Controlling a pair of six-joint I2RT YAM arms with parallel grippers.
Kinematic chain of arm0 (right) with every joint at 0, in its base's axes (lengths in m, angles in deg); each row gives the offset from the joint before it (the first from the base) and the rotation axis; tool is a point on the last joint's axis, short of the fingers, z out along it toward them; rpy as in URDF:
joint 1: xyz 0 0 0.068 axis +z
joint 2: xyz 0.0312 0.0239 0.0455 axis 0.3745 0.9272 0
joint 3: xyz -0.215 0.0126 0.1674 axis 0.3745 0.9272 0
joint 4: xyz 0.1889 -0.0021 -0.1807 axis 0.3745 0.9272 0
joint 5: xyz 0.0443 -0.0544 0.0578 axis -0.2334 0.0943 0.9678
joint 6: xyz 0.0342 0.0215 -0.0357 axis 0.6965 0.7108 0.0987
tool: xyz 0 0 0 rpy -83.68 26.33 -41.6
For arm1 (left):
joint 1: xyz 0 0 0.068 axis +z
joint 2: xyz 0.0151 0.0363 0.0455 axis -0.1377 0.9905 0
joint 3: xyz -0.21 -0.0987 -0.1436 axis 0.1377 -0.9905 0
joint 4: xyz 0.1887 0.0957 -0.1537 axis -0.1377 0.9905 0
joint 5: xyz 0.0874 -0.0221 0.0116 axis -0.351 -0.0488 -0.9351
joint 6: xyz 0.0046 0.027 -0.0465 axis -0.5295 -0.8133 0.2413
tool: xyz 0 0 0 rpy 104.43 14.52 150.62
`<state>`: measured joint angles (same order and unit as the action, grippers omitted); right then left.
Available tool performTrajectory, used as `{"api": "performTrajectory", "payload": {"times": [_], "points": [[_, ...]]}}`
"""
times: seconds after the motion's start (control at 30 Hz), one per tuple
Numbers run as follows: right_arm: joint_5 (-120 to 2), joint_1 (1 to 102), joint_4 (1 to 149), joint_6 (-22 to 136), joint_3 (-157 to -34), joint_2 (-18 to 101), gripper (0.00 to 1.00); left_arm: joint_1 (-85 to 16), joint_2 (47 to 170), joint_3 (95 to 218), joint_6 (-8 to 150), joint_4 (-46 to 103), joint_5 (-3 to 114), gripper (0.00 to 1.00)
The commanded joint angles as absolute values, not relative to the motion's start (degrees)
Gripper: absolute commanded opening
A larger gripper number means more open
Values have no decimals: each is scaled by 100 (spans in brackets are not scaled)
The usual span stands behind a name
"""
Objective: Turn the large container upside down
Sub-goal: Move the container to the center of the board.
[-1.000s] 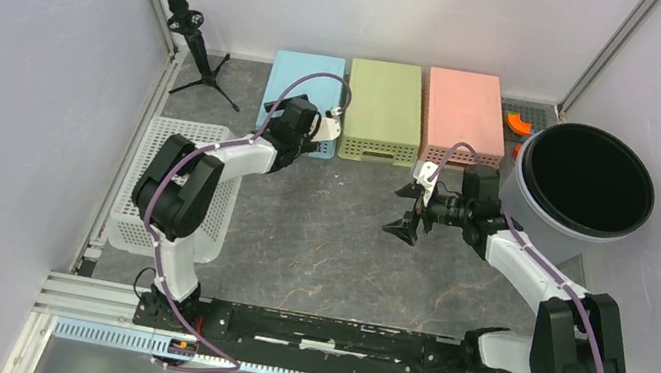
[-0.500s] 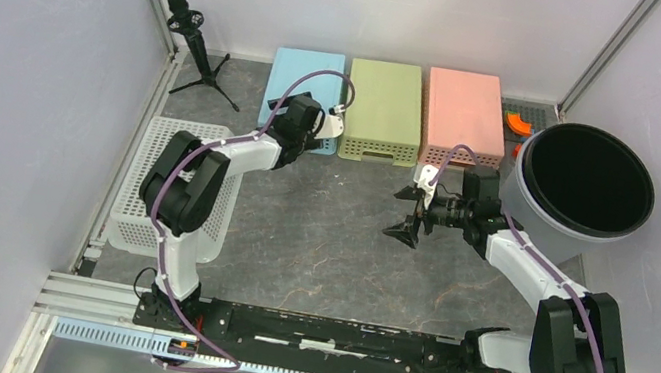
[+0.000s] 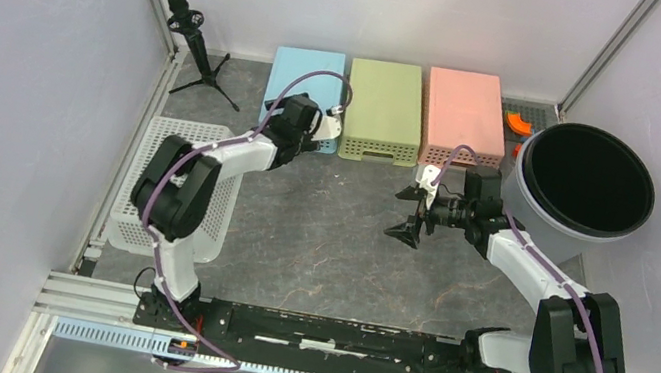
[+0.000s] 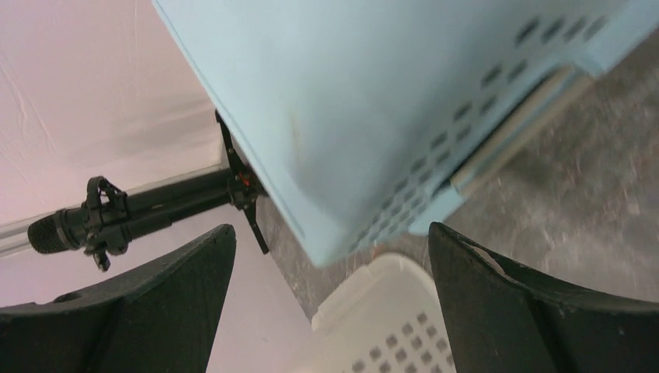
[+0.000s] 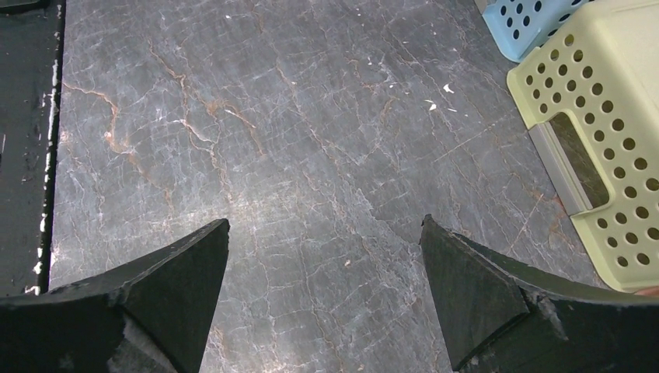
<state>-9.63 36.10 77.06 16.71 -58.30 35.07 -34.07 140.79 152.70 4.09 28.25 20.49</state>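
Note:
The white perforated basket (image 3: 167,182), the largest crate, lies overturned on the left of the table; its corner shows in the left wrist view (image 4: 381,326). A big round grey tub (image 3: 587,181) with a dark inside stands upright at the right. My left gripper (image 3: 276,106) is open and empty, hovering at the near left corner of the overturned blue basket (image 3: 304,81), above the gap between it and the white basket; between its fingers (image 4: 330,256) both baskets show. My right gripper (image 3: 406,211) is open and empty over bare floor mid-table (image 5: 325,233).
Overturned blue (image 4: 373,101), green (image 3: 383,109) and pink (image 3: 463,115) baskets stand in a row at the back. A microphone on a tripod (image 3: 197,41) stands back left, also in the left wrist view (image 4: 116,214). An orange object (image 3: 519,124) lies behind the tub. The green basket's corner shows (image 5: 598,132).
My left gripper is still at the blue basket's corner. The right arm has barely moved. Both stay open.

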Motion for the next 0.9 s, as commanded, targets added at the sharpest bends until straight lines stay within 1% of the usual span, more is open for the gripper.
{"api": "performTrajectory", "payload": {"times": [0.0, 0.1, 0.23, 0.3, 0.4, 0.5, 0.63, 0.73, 0.8, 0.87], "points": [[-664, 3576, 7708, 1652, -6058, 3337, 98, -3395, 12912, 15000, 816, 3494, 2383, 100], [-511, 3573, 7774, 1517, -6050, 3214, 98, -3394, 12097, 14787, 1287, 4320, 3030, 100], [-399, 3583, 8503, 638, -6249, 2987, 98, -3385, 10683, 14382, 1994, 5460, 4432, 100], [-501, 3580, 8642, 646, -6381, 2812, 98, -3385, 9901, 14021, 2187, 5818, 5115, 100], [-963, 3592, 8942, 646, -6727, 2426, 98, -3393, 8631, 13403, 2302, 6222, 5812, 100], [-1923, 3583, 9489, 847, -7427, 2091, 98, -3380, 7464, 12977, 2222, 6722, 6217, 100], [-3421, 3584, 10648, 834, -8640, 1666, 98, -3257, 6776, 12994, 2062, 7799, 6791, 100], [-4687, 3574, 10541, 1409, -8928, 1029, 98, -2981, 6151, 12681, 2006, 7888, 7137, 100], [-5346, 3571, 10421, 1479, -8951, 534, 98, -2838, 5837, 12477, 2027, 7889, 7383, 100], [-5945, 3582, 10563, 1442, -9158, 314, 98, -2756, 5632, 12289, 2091, 7868, 7632, 100]]}}
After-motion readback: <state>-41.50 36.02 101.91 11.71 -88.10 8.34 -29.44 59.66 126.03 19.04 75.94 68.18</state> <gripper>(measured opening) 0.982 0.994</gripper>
